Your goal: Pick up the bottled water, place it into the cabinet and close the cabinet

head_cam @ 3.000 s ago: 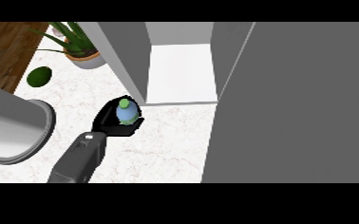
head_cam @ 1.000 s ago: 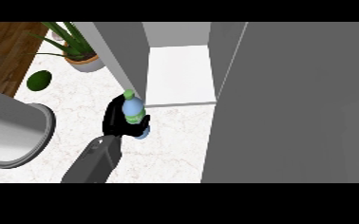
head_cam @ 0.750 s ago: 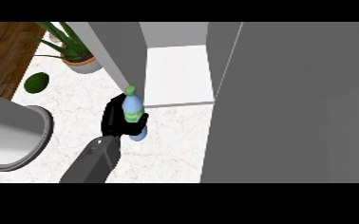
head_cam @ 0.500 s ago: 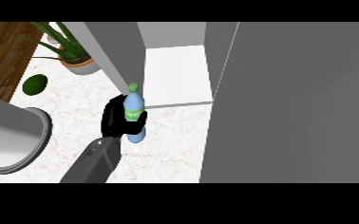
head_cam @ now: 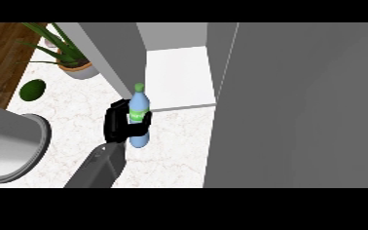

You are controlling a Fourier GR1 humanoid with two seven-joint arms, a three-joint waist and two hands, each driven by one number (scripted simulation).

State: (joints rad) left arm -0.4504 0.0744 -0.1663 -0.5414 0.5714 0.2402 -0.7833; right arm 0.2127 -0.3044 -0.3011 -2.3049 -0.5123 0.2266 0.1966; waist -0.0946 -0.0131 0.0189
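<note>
Currently in hand: bottled water (head_cam: 138,117), blue body, green label and green cap, standing close to upright with the cap pointing toward the cabinet.

Holder: left hand (head_cam: 119,124), black, coming in from the lower edge on a grey forearm (head_cam: 97,165). Its fingers are curling round the bottle's middle, at the label, leaving cap and base showing. Gripping at mid-height is likely keeping the bottle balanced and its base free for setting down.

Right hand: showing in no part of the view.

Destination: cabinet (head_cam: 179,78), open, its pale shelf floor lying just beyond the bottle. The bottle is sitting right in front of the shelf's front edge, over the counter (head_cam: 72,112) and not yet inside. The cabinet door (head_cam: 287,107), a large grey panel, is filling the right side of the view, standing swung out so the opening is staying accessible.

Other items: potted plant (head_cam: 68,58) at upper left, a small dark green object (head_cam: 32,89) beside it, and a grey round vessel (head_cam: 18,146) at the left edge, all well apart from the bottle.

Status, as judged: carrying step under way; placing and door closing remaining.
</note>
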